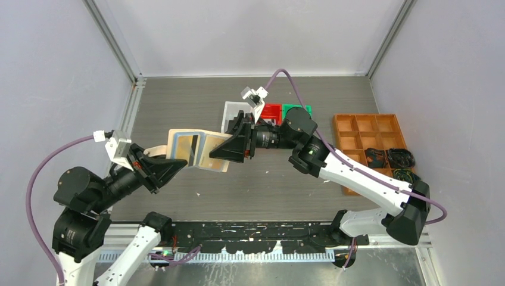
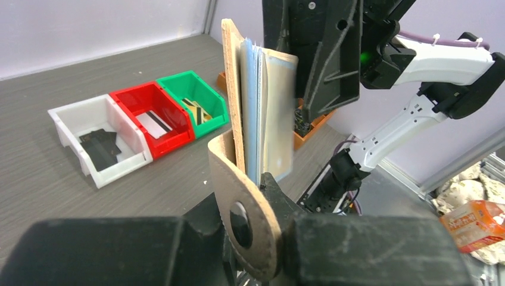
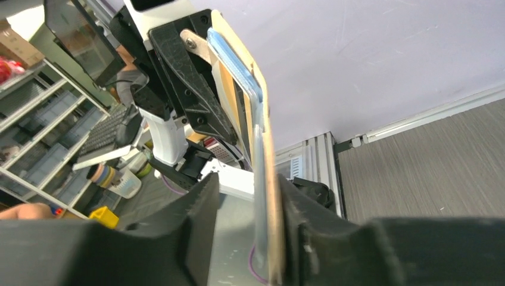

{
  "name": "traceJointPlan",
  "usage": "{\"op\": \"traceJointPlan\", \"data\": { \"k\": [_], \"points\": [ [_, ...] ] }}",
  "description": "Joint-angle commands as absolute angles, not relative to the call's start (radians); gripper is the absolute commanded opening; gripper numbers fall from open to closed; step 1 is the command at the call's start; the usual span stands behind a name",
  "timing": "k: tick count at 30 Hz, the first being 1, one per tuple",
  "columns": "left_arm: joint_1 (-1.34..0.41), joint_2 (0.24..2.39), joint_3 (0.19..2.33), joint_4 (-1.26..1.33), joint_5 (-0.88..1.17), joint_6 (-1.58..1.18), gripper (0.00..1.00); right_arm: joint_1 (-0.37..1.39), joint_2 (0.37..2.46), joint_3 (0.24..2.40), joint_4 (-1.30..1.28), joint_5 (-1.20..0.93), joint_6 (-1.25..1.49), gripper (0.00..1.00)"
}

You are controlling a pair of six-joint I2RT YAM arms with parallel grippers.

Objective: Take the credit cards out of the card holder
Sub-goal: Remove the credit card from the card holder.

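The holder hangs above mid-worktop, open between both arms, likely so the sleeves fan out. The left hand clamps its tabbed cover and the right hand has its fingers open around the opposite flap. At the far side, the white bin holds a black card, the red bin a white-grey card, and the green bin a gold card.

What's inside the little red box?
One white card with a dark stripe lies in the red box. Anything beneath it is hidden by the card.
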State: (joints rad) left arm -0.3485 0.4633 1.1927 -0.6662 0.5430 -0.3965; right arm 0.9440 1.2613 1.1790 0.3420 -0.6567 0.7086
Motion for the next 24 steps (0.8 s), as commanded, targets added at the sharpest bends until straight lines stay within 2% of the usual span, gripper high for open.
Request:
{"op": "traceJointPlan", "data": {
  "k": [1,4,8,13,19,24],
  "points": [
    [-0.347,0.496,1.22,-0.609,0.604,-0.424,0.0,0.956,1.235,1.169,0.395,-0.641,0.708,0.54],
    [-0.346,0.515,1.224,-0.648,0.583,-0.41,0.0,0.93,1.166,1.172,0.301,-0.554,0.645,0.67],
    [-0.347,0.552,1.229,-0.727,0.507,-0.381,0.0,0.872,1.072,1.18,0.185,-0.407,0.604,0.74],
    [-0.347,0.627,1.254,-0.809,0.501,-0.365,0.0,0.833,1.009,1.173,0.113,-0.332,0.618,0.74],
    [-0.347,0.832,1.4,-1.004,0.609,-0.269,0.0,0.835,1.134,1.148,0.272,-0.557,0.865,0.65],
    [-0.346,0.898,1.471,-1.087,0.686,-0.201,0.0,0.852,1.24,1.086,0.447,-0.618,1.007,0.62]
  ]
}}
